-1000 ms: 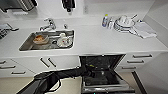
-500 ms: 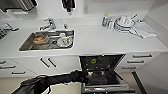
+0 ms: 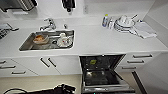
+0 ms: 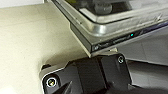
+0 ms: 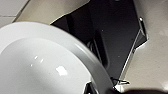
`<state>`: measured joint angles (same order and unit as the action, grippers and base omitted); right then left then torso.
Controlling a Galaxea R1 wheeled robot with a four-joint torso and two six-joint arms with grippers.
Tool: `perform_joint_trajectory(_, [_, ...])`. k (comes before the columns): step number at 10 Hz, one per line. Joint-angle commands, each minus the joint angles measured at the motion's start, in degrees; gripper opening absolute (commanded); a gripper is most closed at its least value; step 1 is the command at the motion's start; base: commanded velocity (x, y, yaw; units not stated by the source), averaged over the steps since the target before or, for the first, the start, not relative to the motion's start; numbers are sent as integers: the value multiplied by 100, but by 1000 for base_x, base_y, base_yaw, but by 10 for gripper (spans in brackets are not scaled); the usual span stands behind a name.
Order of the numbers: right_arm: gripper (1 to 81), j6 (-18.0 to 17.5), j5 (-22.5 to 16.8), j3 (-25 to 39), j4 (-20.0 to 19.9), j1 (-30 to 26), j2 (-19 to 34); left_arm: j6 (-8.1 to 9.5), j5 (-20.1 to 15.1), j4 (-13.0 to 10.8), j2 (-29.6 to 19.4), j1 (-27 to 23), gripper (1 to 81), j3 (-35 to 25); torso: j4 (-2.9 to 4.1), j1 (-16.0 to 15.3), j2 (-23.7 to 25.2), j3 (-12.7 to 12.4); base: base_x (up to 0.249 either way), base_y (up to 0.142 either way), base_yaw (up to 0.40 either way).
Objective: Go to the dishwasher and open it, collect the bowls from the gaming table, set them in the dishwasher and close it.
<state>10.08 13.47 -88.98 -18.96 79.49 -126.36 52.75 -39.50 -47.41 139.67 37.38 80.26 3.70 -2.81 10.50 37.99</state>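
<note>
The dishwasher (image 3: pixel 101 75) stands open under the white counter, its door lowered and the dark racks showing. A small yellow-green patch shows on the dark inside. In the left wrist view the door's front edge (image 4: pixel 112 42) with a small green light hangs above the beige floor, close to my left arm. My left gripper (image 3: pixel 68 88) is low, just left of the door. A glossy white bowl (image 5: pixel 37 65) sits very close in the right wrist view, above the floor, with my right gripper (image 5: pixel 92 88) at its rim. The gaming table is out of view.
A steel sink (image 3: pixel 27 46) in the counter holds an orange-brown dish (image 3: pixel 40 38) and a white item (image 3: pixel 64 40). Stacked plates (image 3: pixel 123 23), bottles (image 3: pixel 105 20) and a cloth (image 3: pixel 145 29) lie at the counter's right. White cabinet fronts (image 3: pixel 57 65) flank the dishwasher.
My left arm has dropped back from the cabinet fronts toward the bottom edge of the head view. The dishwasher door stays open.
</note>
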Motion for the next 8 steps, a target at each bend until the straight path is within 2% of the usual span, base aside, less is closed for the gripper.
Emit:
perform_joint_trajectory(1, [10,-15,-477,1490,32,-779,1198,-1,1216,-875,-1063,1362,811,-511,0,0,0,0,0,0,0])
perform_joint_trajectory(2, [10,-33,-512,1701,15,-1070,1409,-1,1691,-1077,-1090,1855,811,-186,0,0,0,0,0,0,0])
perform_joint_trajectory(3, [10,-41,-538,1859,-38,-1411,1523,-10,2139,-1174,-984,2275,811,271,0,0,0,0,0,0,0])
perform_joint_trajectory(4, [10,-41,-644,1991,-170,-1781,1619,-10,2719,-1183,-808,2655,811,939,0,0,0,0,0,0,0])
perform_joint_trajectory(6, [10,-41,-855,2157,-485,-2397,1689,-10,3665,-1183,-432,3227,811,2095,0,0,0,0,0,0,0])
perform_joint_trajectory(8, [10,-41,-1004,2089,-740,-2802,1751,-1,4273,-1104,-159,3544,811,3008,0,0,0,0,0,0,0])
